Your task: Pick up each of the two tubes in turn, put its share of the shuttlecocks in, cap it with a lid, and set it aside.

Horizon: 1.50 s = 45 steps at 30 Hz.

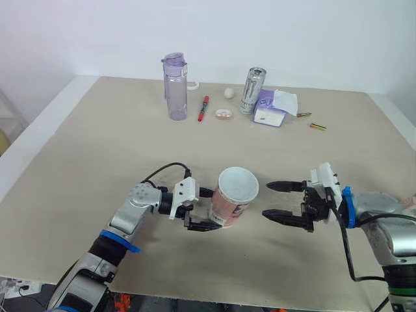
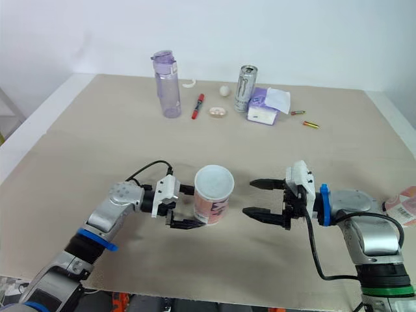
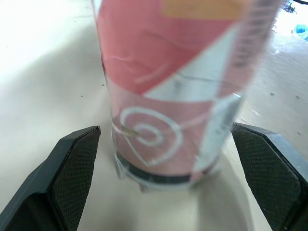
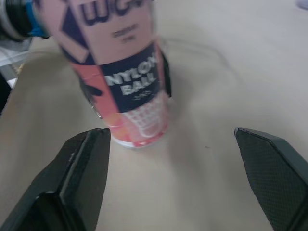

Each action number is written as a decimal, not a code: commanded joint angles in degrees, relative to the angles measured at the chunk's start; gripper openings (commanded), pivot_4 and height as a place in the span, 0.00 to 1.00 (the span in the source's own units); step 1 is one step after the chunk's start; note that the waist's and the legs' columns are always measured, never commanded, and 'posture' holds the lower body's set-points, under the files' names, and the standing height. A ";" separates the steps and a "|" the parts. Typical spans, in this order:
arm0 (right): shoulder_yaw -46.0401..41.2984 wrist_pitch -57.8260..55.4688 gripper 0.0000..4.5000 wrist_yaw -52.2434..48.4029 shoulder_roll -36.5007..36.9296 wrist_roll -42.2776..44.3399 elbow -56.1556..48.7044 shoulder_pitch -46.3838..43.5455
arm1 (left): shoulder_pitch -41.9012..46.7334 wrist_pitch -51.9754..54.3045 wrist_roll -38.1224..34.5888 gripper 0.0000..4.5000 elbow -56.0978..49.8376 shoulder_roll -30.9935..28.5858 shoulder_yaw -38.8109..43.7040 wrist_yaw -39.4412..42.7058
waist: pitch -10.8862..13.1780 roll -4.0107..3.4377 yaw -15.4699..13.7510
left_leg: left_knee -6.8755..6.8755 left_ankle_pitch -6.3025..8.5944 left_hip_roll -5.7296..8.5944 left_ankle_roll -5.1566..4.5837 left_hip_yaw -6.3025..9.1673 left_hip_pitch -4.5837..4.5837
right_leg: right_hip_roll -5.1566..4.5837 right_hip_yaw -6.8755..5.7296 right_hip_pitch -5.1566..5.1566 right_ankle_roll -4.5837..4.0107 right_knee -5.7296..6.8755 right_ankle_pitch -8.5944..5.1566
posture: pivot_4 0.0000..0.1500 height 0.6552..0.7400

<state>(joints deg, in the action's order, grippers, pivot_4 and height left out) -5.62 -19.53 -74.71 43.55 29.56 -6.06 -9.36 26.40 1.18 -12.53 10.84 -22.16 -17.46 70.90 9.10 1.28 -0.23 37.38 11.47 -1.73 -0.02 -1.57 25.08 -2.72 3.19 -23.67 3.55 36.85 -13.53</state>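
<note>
Label readout from the right wrist view: tube (image 4: pixel 126 82) reads "NYLON BALL" in white on a navy band. There's a line of small print under it that's too small to read, and big navy letters higher up, cut off, start looks like "W". Below the band is a white net graphic on coral-pink.

The left wrist view shows the other side: pink with a white wedge, a white spiral outline, and a strip of dark print down one edge, blurred and not legible. There's a clear rim at the foot.

Tube is upright on the table (image 1: pixel 97 162) with a white lid (image 1: pixel 238 184) on top.

Left gripper (image 1: pixel 213 209): released, spread wide around the tube's lower part. Tube sits between the fingers (image 3: pixel 72 163) with a gap on both sides, no contact.

Right gripper (image 1: pixel 268 199): also spread open, holding nothing, pointing at the tube from the opposite side. Tube is straight ahead of its fingers (image 4: pixel 82 168), near but apart.

Well beyond both grippers, across the table: purple bottle (image 1: pixel 174 86), red pen (image 1: pixel 203 108), silver can (image 1: pixel 253 90) with a dark mark I can't read, and a purple-white tissue pack (image 1: pixel 274 108) touching or just beside the can.
</note>
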 commanded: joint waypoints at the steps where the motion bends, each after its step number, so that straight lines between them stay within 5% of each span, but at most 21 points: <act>1: 1.24 2.35 0.99 -0.17 -0.95 -0.20 -1.73 0.07 | -0.90 0.76 -2.79 1.00 -5.05 -1.47 2.35 0.64 | 0.01 -0.01 0.00 | 0.00 0.00 0.00 0.00 0.00 0.00 | 0.00 0.00 0.00 0.00 0.00 0.00 | 1.00 1.00; 23: 11.96 12.45 0.99 5.45 -12.98 -6.95 0.08 -5.11 | -10.30 7.91 -9.24 1.00 -18.45 -11.29 7.78 1.61 | 0.06 0.05 0.14 | 0.05 0.00 -0.13 0.01 -0.02 -0.08 | 0.10 -0.01 0.00 -0.02 0.11 -0.01 | 1.00 1.00; 45: 16.36 15.87 0.99 4.01 -17.60 -8.75 7.36 -10.51 | -11.53 8.16 -8.74 1.00 -20.30 -12.21 7.57 -0.72 | 0.06 0.05 0.14 | 0.07 -0.01 -0.37 0.01 -0.04 -0.15 | 0.35 0.00 0.01 -0.13 0.17 0.03 | 1.00 1.00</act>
<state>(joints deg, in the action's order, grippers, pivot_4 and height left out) 11.24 -4.64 -70.00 25.90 20.41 1.59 -18.81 15.15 9.90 -20.74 -7.49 -34.08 -10.65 70.36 9.16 1.32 -0.09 37.45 11.46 -2.11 -0.01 -1.62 24.93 -2.36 3.19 -23.66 3.42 37.02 -13.50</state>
